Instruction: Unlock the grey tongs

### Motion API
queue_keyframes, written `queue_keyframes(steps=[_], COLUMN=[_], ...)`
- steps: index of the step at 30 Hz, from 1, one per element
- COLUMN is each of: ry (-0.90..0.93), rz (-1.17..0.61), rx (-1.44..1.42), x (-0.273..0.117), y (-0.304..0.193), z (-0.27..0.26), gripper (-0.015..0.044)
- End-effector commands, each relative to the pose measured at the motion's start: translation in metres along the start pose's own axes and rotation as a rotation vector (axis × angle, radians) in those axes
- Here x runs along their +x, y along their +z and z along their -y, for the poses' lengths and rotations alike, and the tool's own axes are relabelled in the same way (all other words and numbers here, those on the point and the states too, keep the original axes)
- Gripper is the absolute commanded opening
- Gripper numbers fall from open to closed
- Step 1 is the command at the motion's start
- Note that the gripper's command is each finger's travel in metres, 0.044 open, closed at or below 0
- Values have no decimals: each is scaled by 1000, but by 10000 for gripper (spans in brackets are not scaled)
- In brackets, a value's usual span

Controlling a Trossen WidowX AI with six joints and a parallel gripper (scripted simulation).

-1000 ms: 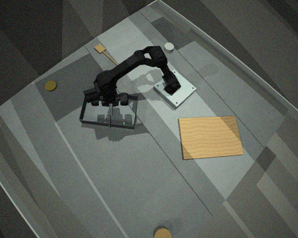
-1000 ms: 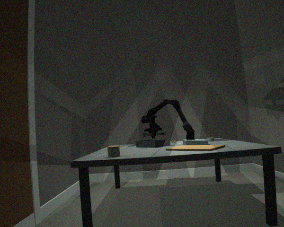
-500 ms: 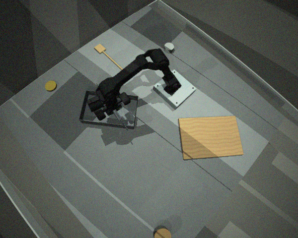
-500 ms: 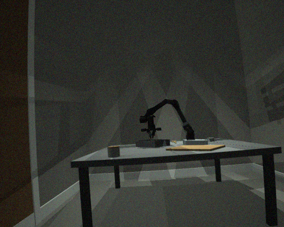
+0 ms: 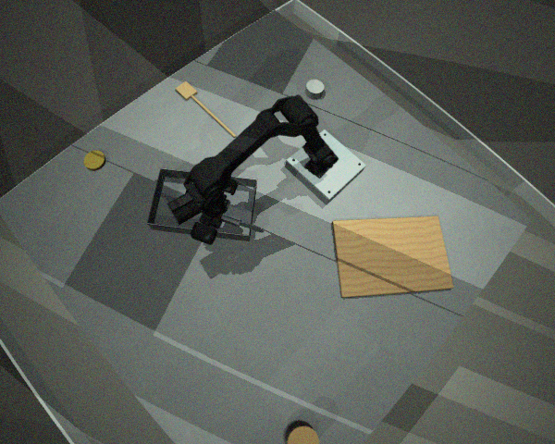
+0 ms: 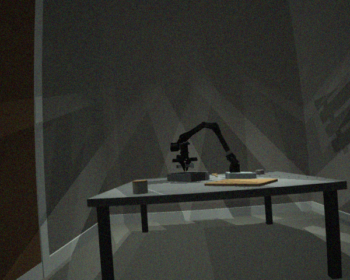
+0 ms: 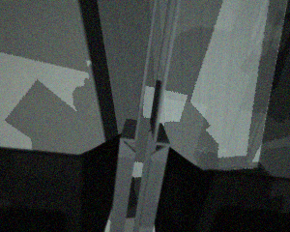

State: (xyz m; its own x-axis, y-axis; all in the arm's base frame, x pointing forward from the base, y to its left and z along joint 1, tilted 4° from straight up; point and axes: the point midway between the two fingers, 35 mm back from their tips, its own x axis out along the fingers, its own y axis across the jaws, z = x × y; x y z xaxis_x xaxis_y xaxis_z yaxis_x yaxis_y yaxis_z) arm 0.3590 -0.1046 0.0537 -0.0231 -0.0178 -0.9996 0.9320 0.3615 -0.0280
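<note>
My gripper (image 5: 220, 214) (image 6: 185, 170) (image 7: 138, 139) points down and is shut on the grey tongs (image 5: 249, 227) (image 7: 171, 34). The tongs are held just above the dark roasting tin (image 5: 154, 201) (image 6: 196, 177) (image 7: 101, 77), with one end reaching over its near right wall in the top view. They look roughly level. Their long arms run away from the fingers in the wrist view, close together. The arm hides much of them, and the lock is too small to make out. The wooden board (image 5: 388, 258) (image 6: 241, 182) lies flat, right of the tin.
The pale base plate (image 5: 344, 165) (image 6: 244, 175) stands behind the board. A wooden spatula (image 5: 186, 91) and a yellow disc (image 5: 94, 160) lie beyond the tin. A white cylinder (image 5: 314, 88) (image 6: 259, 171) is behind the base. An orange-topped can (image 5: 302, 436) (image 6: 140, 186) stands near the table edge.
</note>
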Motion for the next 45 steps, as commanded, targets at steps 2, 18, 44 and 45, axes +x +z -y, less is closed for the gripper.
queue_keyframes(steps=[2,18,44,45], ry=[10,12,20,20], rz=[2,2,3,3], rx=[-234,-895,-1966,-2007], x=[-3,-4,-4,-4], y=[-10,-43,-101,-103], z=[-11,-33,-62,-63], gripper=[-150,-150,-150,-150])
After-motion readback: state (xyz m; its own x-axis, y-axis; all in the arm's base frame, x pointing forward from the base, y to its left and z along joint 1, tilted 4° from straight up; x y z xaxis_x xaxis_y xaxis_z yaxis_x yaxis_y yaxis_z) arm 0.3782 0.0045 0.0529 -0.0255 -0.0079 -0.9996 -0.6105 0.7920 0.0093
